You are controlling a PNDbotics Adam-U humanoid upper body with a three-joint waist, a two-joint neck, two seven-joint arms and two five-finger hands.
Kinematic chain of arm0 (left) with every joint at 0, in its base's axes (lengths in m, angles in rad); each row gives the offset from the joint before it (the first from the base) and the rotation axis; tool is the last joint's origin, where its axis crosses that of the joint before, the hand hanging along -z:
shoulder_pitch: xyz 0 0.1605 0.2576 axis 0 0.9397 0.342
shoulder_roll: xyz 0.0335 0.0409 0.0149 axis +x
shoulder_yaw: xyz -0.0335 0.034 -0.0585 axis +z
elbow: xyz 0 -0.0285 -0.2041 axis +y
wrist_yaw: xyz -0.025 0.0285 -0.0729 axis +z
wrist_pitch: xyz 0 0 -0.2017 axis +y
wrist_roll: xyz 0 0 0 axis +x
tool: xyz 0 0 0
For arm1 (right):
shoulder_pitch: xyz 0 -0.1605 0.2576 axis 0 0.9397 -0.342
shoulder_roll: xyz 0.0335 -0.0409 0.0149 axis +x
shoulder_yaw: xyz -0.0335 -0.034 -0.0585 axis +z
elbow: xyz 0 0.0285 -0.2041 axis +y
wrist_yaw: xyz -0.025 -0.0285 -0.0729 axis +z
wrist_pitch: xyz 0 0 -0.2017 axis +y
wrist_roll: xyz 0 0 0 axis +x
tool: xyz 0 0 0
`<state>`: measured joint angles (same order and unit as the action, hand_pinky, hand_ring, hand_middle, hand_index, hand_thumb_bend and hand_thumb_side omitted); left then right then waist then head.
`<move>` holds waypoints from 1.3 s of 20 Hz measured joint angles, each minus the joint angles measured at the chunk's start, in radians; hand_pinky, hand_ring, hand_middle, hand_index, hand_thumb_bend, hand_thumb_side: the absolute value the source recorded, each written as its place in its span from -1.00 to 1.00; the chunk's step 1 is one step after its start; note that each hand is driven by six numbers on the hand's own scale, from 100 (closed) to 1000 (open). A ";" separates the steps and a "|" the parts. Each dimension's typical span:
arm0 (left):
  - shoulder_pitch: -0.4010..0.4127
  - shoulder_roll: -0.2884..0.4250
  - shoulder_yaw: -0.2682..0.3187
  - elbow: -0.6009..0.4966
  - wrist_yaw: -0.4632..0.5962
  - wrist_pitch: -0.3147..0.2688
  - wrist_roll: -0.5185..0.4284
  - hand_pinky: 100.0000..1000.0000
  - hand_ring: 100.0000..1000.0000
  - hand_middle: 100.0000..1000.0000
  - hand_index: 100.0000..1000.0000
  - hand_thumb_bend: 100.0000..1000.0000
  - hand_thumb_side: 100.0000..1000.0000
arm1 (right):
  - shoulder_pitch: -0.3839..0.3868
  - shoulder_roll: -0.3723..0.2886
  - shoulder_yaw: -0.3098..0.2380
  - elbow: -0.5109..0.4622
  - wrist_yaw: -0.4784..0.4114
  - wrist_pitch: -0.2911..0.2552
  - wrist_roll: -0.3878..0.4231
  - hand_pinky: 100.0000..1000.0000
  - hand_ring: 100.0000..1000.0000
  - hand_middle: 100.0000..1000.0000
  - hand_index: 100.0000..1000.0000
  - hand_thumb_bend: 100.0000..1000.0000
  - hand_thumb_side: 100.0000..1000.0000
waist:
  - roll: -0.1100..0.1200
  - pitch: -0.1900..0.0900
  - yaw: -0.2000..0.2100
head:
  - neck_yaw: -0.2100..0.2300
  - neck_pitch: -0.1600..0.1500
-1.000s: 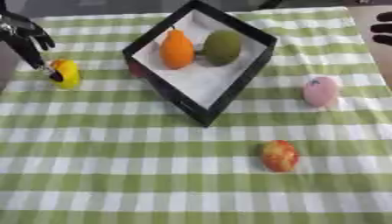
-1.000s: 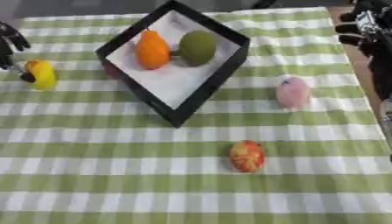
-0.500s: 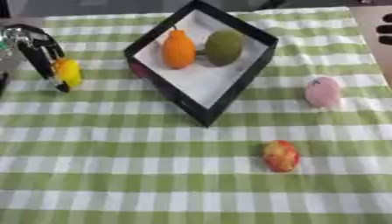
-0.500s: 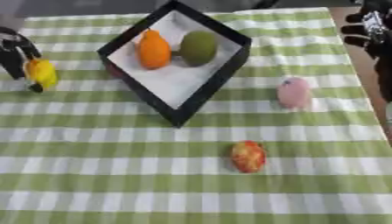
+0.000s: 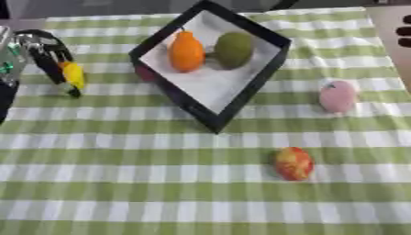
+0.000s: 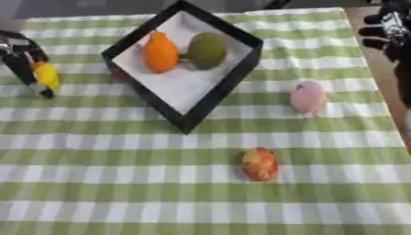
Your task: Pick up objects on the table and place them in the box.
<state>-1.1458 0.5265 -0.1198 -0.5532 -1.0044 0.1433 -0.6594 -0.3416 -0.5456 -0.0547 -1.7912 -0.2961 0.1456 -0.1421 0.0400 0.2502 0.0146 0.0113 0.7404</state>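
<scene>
Box [image 5: 241, 94]: black walls, white floor, standing cornerwise at the far centre of the green-and-white checked tablecloth [image 5: 120, 174]. Contents: an orange fruit [image 5: 186, 51] on the left and a dull green fruit [image 5: 234, 49] on the right, just beside each other in the far part of the box. The near part of the white floor is bare.

Left hand [image 5: 44, 53]: at the far left edge of the table, well left of the box. Its dark fingers are curled round a small yellow object [image 5: 74, 75]; the object sits between the fingers and the thumb, and one fingertip reaches below it towards the cloth. Whether the object rests on the cloth or is raised cannot be determined.

Red-and-yellow fruit [image 5: 293, 163]: lies on the cloth right of centre, near side, well apart from the box and from both hands.

Pink fruit [image 5: 338, 97]: lies on the cloth to the right of the box, apart from its wall.

Right hand [image 6: 384, 31]: at the far right corner, beyond the cloth edge, fingers stretched out, holding nothing, well apart from the pink fruit.
</scene>
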 measured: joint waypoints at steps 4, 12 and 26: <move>0.000 0.000 0.000 0.007 -0.005 -0.001 -0.007 0.49 0.48 0.40 0.55 0.30 -1.00 | 0.000 0.000 0.000 0.000 0.000 0.001 0.001 0.56 0.43 0.30 0.77 -1.00 0.14 | 0.000 0.000 0.000 | 0.001 0.000; -0.008 0.000 0.002 0.009 -0.020 -0.001 -0.068 0.45 0.42 0.33 0.49 0.13 -1.00 | 0.000 0.000 0.000 0.000 0.000 0.002 -0.001 0.56 0.43 0.30 0.77 -1.00 0.13 | 0.000 0.000 0.004 | 0.002 0.000; -0.008 -0.004 0.005 -0.015 -0.026 0.027 0.030 0.34 0.26 0.15 0.29 -0.07 -1.00 | 0.000 0.000 0.000 0.000 0.000 0.003 0.000 0.56 0.43 0.30 0.77 -1.00 0.12 | 0.000 0.000 0.005 | 0.003 0.000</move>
<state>-1.1542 0.5220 -0.1147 -0.5684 -1.0303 0.1706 -0.6291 -0.3415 -0.5456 -0.0547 -1.7910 -0.2959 0.1481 -0.1422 0.0400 0.2502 0.0199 0.0141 0.7404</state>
